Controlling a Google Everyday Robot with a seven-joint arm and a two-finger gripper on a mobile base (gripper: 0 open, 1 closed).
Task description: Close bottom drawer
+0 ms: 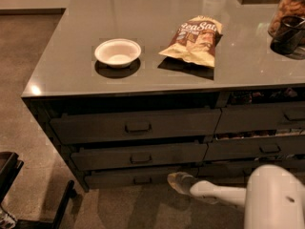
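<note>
Camera view looking down on a grey counter surface (71, 75) with dark drawers beneath its front edge. At the left, the bottom drawer (114, 177) is the lowest of a stack of three, with a small dark pull (142, 180) at its centre. The robot's pale tool (178, 181) is low at the right end of that drawer's front, touching or just beside it. Whether the tool is apart or together cannot be told. On the surface, a white bowl (117, 52) sits toward the front left corner, and a chip bag (193, 39) lies near the middle.
</note>
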